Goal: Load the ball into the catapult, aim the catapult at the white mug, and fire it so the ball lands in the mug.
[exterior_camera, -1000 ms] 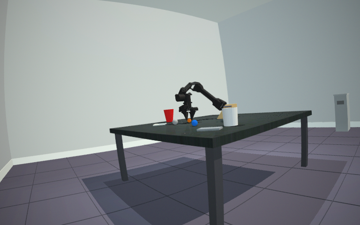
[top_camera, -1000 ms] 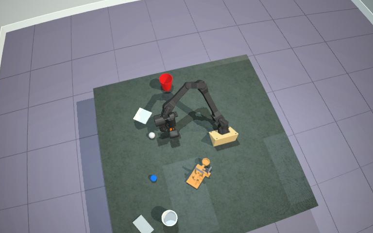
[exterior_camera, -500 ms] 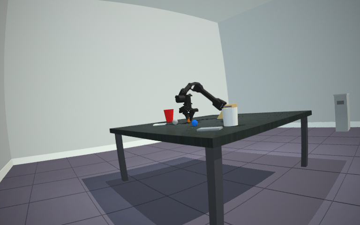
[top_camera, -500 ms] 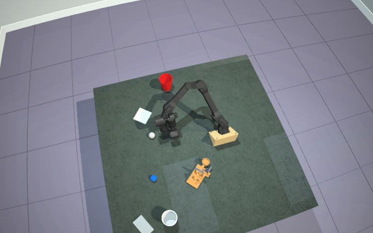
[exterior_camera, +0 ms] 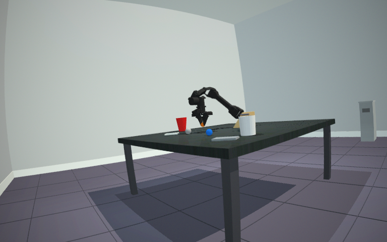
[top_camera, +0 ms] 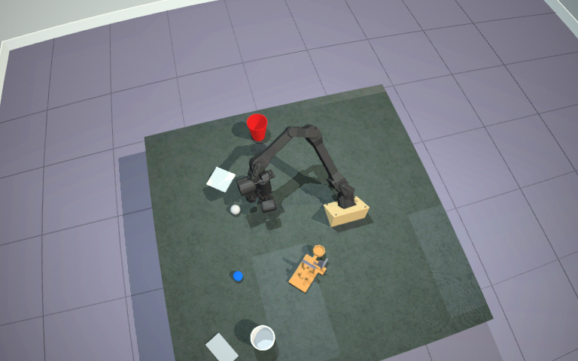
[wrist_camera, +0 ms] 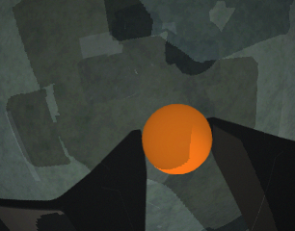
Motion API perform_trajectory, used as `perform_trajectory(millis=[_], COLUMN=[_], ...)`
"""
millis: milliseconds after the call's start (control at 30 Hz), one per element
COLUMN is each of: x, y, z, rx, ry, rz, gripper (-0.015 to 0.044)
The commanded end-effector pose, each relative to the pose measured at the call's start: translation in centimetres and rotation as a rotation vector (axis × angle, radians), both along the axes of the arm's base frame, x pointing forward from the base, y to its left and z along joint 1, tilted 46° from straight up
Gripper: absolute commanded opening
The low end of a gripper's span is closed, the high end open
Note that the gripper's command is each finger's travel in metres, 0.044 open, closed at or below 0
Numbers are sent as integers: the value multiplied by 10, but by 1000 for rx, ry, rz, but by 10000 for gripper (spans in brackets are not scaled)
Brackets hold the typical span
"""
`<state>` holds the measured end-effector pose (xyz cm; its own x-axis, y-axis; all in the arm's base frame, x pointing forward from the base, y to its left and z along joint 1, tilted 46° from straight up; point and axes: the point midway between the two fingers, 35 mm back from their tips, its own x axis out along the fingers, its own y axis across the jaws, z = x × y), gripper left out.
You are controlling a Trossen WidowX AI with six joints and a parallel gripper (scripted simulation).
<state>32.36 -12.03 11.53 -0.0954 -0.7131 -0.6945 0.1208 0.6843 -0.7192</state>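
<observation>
Dark green counter (top_camera: pixel 418 286): end effector (exterior_camera: pixel 202 123) pinches the orange ball (wrist_camera: pixel 177 139); the catapult (top_camera: pixel 308 270) lies well apart, toward the white mug (top_camera: pixel 263 337).

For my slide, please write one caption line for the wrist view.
Gripper shut on the orange ball, held above the dark table.

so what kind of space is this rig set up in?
Looks like a bare test room, not a home or workshop: plain pale walls, purple tiled floor, one dark table carrying the arm and task props such as the catapult and white mug.
</observation>
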Motion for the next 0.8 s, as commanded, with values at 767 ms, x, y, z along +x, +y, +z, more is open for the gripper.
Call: perform_trajectory(millis=[767], x=[6], y=[114], z=[8], rx=[48], ry=[134], rz=[81], gripper=[0])
